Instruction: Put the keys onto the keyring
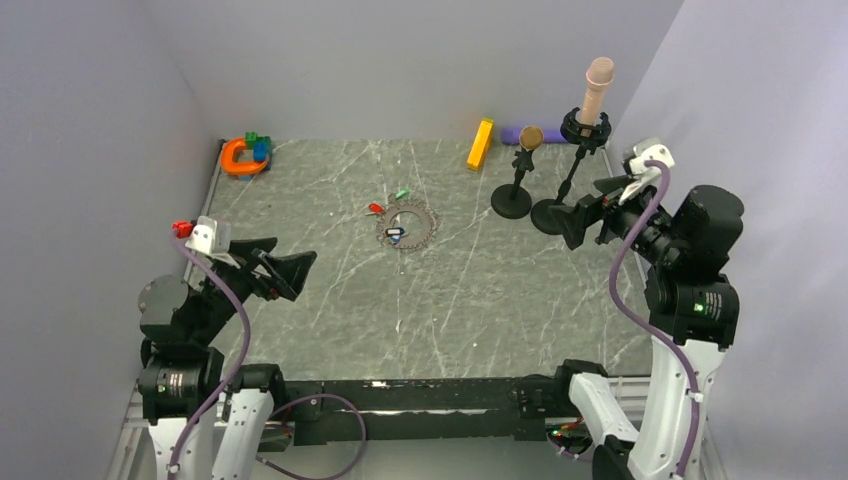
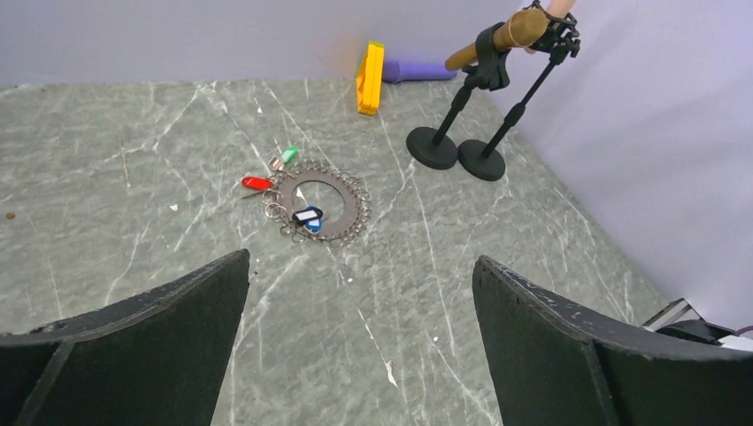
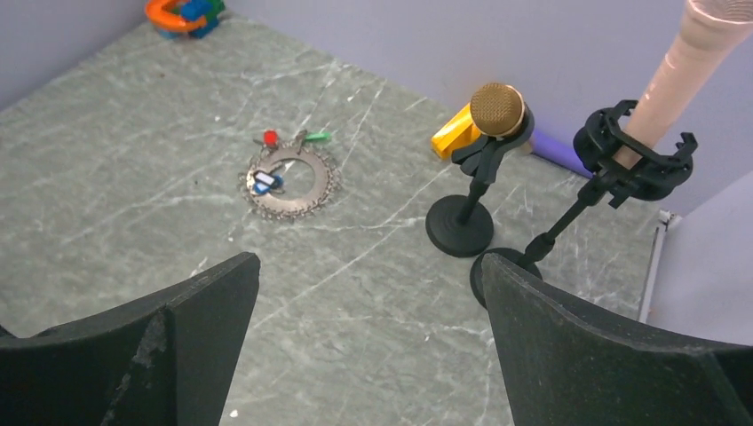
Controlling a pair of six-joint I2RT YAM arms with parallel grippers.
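Observation:
The keyring lies flat mid-table; it also shows in the left wrist view and the right wrist view. A red key and a green key lie just outside its far-left edge. A blue key and a dark/white key lie over its near-left part. My left gripper is open and empty, well to the near left of the ring. My right gripper is open and empty, far to the ring's right.
Two black microphone stands, one with a gold head and one with a pink head, stand right next to my right gripper. A yellow bar and a purple object lie at the back wall. An orange horseshoe toy sits in the back-left corner.

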